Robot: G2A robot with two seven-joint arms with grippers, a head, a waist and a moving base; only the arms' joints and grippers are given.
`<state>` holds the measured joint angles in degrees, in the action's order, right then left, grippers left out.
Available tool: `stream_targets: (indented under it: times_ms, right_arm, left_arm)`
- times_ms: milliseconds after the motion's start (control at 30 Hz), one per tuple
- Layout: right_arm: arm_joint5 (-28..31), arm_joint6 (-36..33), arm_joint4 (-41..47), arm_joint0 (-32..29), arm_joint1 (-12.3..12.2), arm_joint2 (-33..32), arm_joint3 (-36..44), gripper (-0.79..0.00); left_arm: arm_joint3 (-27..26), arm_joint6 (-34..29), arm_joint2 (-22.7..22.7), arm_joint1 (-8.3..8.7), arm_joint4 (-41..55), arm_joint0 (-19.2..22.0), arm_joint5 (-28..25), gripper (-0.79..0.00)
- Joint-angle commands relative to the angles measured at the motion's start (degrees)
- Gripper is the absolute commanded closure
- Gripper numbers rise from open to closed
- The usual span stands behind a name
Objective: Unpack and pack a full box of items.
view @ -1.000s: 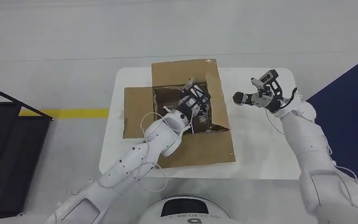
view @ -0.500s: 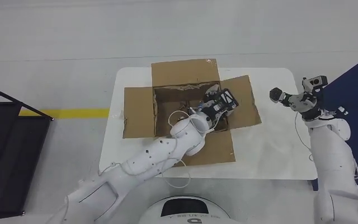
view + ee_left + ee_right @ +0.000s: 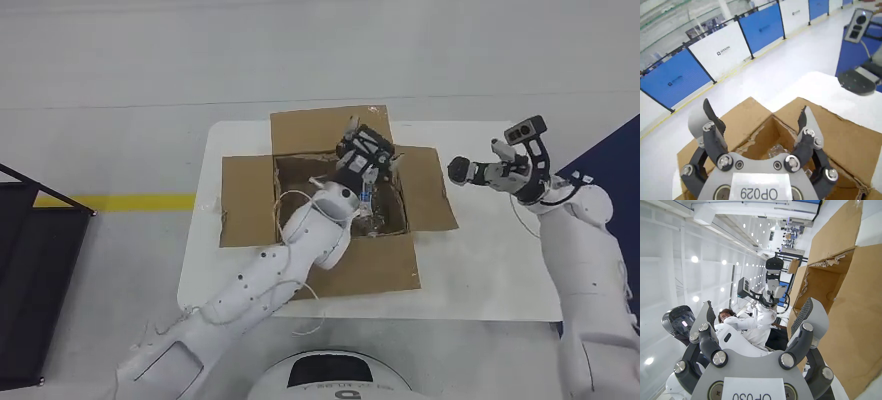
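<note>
One cardboard box point(image 3: 372, 268) sits on the white bench point(image 3: 470, 275) with all four flaps folded out. The left hand point(image 3: 755, 108), released and empty, hovers just above the box's far corner, with one clear-wrapped item point(image 3: 776, 149) below it. The right hand point(image 3: 759, 302), also released, hangs beside the box's side flap

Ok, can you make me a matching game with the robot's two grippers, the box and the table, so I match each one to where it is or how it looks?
Things:
1. left gripper
2. right gripper
3. box
4. table

Descriptions:
A. white, with the box on it
B. open and empty, above the box
C. brown cardboard, flaps spread open
D. open and empty, over the table beside the box

Pairs: 1-B, 2-D, 3-C, 4-A.
</note>
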<state>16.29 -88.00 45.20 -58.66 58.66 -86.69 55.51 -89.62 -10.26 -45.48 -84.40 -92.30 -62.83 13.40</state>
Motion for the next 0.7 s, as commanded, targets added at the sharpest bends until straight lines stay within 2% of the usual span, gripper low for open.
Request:
stream_targets:
  times_ms: [0, 133, 300, 433, 667]
  right_arm:
    - [0.0, 0.0, -1.0, 1.4, 0.4, 2.4, 0.3, -0.785]
    - [1.0, 1.0, -4.0, 4.1, 1.1, 6.3, 1.0, -0.785]
    - [2.7, 6.0, -10.7, 7.9, 2.4, 12.5, 2.7, -0.785]
    - [3.5, 11.7, -16.2, 10.3, 3.5, 17.1, 4.4, -0.785]
    - [4.0, 12.7, -16.7, 10.5, 3.9, 18.4, 5.5, -0.785]
  left_arm:
    - [-7.3, 0.7, -7.1, 2.05, -1.8, -6.8, -1.7, -0.785]
    - [-17.4, 2.8, -18.9, 4.78, -3.2, -17.8, -5.0, -0.785]
    - [-24.1, 6.1, -32.5, 6.42, 2.5, -28.2, -6.1, -0.785]
    - [-23.1, 7.3, -39.6, 6.99, 7.2, -32.1, -7.7, -0.785]
    - [-16.8, 8.7, -42.4, 7.26, 9.5, -33.6, -9.6, -0.785]
